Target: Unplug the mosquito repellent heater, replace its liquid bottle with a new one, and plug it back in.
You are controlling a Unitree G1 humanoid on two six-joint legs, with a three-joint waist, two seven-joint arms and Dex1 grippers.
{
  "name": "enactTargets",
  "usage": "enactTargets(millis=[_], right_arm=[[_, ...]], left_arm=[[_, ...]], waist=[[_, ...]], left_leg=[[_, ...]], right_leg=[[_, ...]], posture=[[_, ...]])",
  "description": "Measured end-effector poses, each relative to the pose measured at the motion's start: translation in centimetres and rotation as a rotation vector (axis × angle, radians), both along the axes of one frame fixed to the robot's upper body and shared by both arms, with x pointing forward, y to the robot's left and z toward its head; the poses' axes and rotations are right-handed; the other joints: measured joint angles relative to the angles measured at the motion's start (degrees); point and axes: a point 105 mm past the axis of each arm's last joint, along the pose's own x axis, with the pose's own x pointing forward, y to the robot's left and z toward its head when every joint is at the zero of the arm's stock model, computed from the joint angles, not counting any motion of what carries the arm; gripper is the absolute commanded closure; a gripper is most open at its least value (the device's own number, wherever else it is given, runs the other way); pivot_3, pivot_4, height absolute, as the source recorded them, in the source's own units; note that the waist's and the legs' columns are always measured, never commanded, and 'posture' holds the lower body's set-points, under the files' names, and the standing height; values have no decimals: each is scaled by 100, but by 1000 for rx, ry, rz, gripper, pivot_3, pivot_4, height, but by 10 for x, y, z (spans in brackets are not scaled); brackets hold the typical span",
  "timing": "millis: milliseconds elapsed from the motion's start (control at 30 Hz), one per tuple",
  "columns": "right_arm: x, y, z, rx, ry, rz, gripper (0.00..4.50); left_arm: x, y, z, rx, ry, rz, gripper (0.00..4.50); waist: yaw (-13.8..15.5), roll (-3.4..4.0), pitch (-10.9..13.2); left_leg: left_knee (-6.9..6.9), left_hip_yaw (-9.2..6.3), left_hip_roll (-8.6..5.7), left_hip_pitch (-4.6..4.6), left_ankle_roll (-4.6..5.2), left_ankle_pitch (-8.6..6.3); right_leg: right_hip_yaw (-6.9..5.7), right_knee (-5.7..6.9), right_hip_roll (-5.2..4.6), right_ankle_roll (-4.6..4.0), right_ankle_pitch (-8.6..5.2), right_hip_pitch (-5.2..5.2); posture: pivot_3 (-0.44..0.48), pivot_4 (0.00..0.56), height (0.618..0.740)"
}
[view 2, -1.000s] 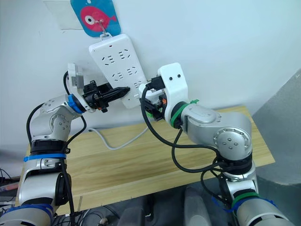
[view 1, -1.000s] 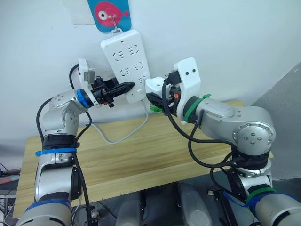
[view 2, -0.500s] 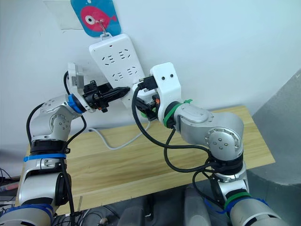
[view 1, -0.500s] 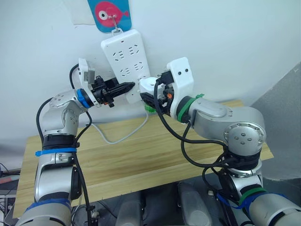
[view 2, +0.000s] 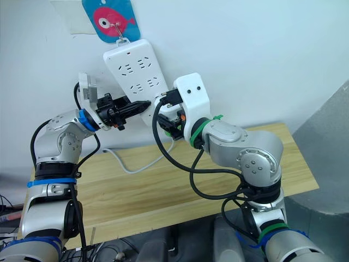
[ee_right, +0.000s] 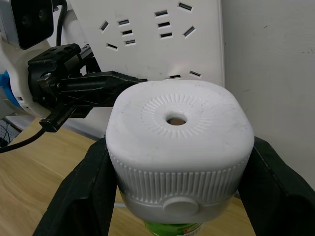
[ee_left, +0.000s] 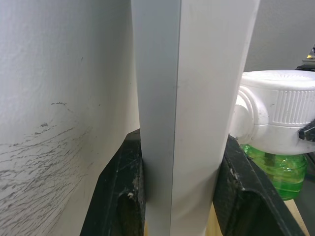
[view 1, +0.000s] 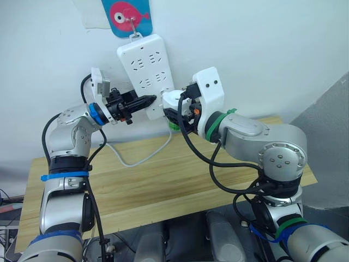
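Note:
The mosquito repellent heater (ee_right: 179, 142) is a rounded white unit with a round vent hole, and a green liquid bottle (ee_left: 275, 169) hangs under it. My right gripper (view 1: 180, 113) is shut on the heater, one black finger (ee_right: 83, 191) on each side. It holds the heater (view 1: 173, 99) against the lower right corner of the white power strip (view 1: 146, 68) hanging on the wall. The prongs are hidden. My left gripper (view 1: 148, 101) is shut on the strip's lower edge, which sits between its fingers (ee_left: 123, 196).
The strip hangs from a hook on a blue fish sticker (view 1: 126, 15). Its white cable (view 1: 136, 158) loops down onto the wooden table (view 1: 163, 185) below both arms. A grey panel (view 1: 332, 136) stands at the right.
My right arm has shifted the heater slightly left at the strip's lower right corner. The left gripper has held still on the strip.

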Motion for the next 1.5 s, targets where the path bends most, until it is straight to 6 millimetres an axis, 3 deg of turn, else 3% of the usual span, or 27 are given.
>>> enactTargets(millis=[567, 1200, 1500], right_arm=[[3, -5, 1, -21, -18, -11, 1546], [3, 15, 3, 11, -14, -16, 1546], [-1, 19, 8, -36, -106, -25, 1546]], left_arm=[[0, 0, 0, 0, -1, -1, 3191], [1, 7, 2, 10, 0, 45, 3191], [-2, 5, 4, 9, 30, 30, 3191]], waist=[[0, 0, 0], [-22, 11, 22], [-22, 11, 86]], left_leg=[[-1, 0, 0, 0, 0, 0], [1, 2, 7, 1, -3, 2], [3, 2, 12, 8, -5, 3]], right_leg=[[0, 0, 0, 0, 0, -1], [6, 8, 7, 0, 0, -8], [9, 17, 12, 0, 0, -8]], posture=[[-257, 328, 734], [-221, 349, 734], [-221, 367, 734]])
